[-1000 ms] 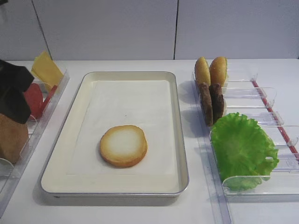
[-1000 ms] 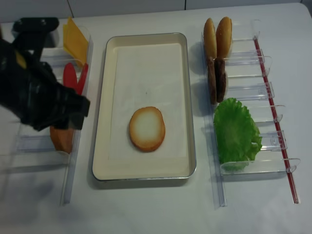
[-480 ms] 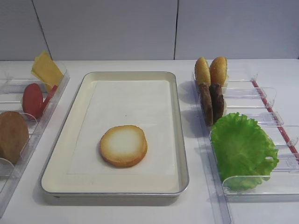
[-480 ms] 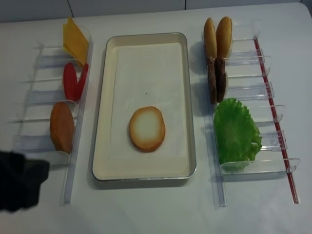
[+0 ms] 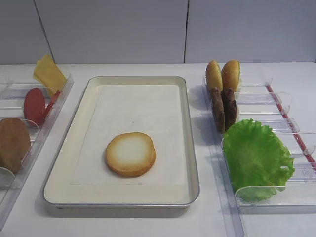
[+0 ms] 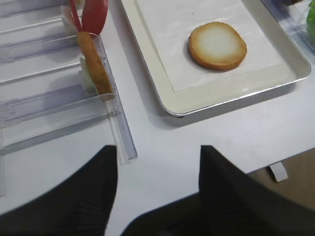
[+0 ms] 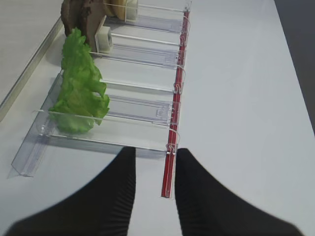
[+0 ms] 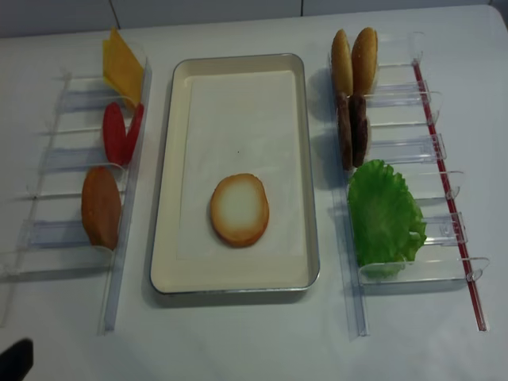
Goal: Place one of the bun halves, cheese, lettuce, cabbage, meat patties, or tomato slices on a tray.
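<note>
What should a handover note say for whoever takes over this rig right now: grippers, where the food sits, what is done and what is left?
Left gripper: open, empty, hanging over bare table in front of the left rack.
Right gripper: open, empty, near the front end of the right rack.
Bun half: flat, cut face up, on the tray liner, towards the front.
Left rack: cheese, tomato slices, brown bun half.
Right rack: two upright bun halves, meat patties, lettuce.
Done: one item is on the tray.
Left: nothing required; keep the arms clear of the tray.
</note>
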